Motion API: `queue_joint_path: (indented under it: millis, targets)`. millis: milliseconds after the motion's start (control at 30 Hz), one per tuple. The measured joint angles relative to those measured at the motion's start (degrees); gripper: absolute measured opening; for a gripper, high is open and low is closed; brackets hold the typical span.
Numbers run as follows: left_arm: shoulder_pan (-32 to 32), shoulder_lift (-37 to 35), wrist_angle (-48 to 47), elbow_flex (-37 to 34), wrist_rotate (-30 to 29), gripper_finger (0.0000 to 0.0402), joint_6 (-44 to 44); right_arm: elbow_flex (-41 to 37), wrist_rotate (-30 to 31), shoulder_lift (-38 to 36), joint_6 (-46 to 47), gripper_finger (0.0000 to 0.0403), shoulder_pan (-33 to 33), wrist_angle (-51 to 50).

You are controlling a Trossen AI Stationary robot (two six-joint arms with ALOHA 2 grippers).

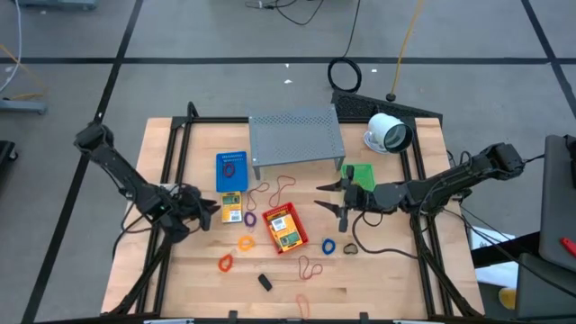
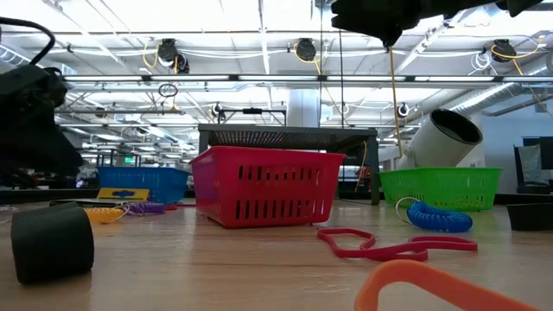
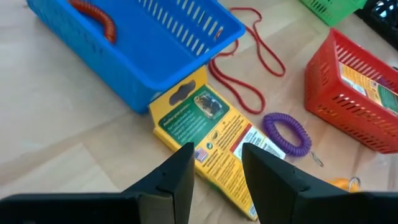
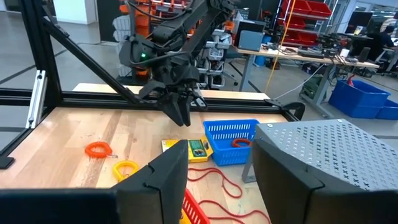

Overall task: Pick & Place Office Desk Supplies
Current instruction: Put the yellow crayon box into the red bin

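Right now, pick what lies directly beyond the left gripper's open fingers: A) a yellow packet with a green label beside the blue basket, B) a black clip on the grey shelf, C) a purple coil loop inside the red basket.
A: in the left wrist view, the left gripper hangs open over the yellow packet, which lies against the blue basket.

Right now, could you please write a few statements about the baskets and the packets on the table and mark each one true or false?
1. The red basket holds a yellow packet. True.
2. The blue basket is empty. False: a reddish coil band lies inside it.
3. The left gripper hovers with open jaws above a yellow packet that lies beside the blue basket. True.
4. The right gripper holds a yellow packet. False: its jaws are open and empty.
5. The grey perforated shelf stands between the two arms' sides, behind the baskets. True.
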Motion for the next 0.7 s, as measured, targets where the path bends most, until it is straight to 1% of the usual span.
queue_joint_path:
  millis: [200,367,700]
  targets:
    - [4.7,0.0,1.3,0.0,3.6,0.0141,4.7,0.0,0.0,0.0,0.0,0.0166,0.0,0.0]
    - [8.5,0.0,3.0,0.0,5.4,0.0141,8.3,0.0,0.0,0.0,0.0,0.0166,0.0,0.0]
    - [16.4,0.0,3.2,0.0,9.6,0.0141,13.0,0.0,0.0,0.0,0.0,0.0166,0.0,0.0]
